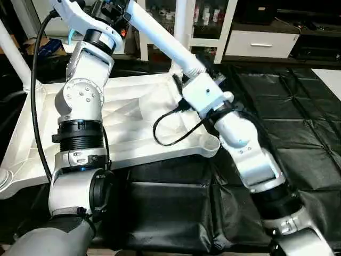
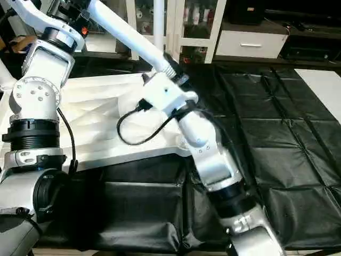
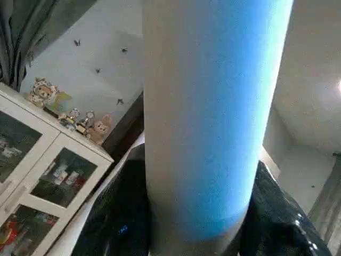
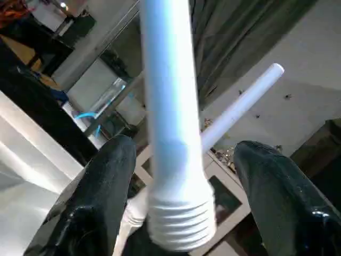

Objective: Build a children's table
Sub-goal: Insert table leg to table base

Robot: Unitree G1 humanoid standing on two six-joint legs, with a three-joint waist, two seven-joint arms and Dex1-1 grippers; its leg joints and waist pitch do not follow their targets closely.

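Observation:
The white table top (image 1: pixel 139 109) lies upside down on the black mat, its X-ribs facing up. One white leg (image 1: pixel 160 38) slants down from the upper left toward the top's far right corner. My left gripper (image 1: pixel 118 9) is raised high and shut on that leg (image 3: pixel 208 117), with a black finger on either side. The leg's threaded end (image 4: pixel 181 224) hangs between the fingers of my right gripper (image 4: pixel 184 144). That gripper (image 1: pixel 196 73) is open, with a gap on both sides of the thread. A second leg (image 1: pixel 181 21) stands upright at the far edge.
A round socket (image 1: pixel 212 144) marks the top's near right corner. Another white tube (image 1: pixel 10 50) leans at the far left. Black padded mat (image 1: pixel 298 106) covers the surface to the right. White cabinets (image 1: pixel 261 42) stand behind. A black cable (image 1: pixel 165 140) loops off my right wrist.

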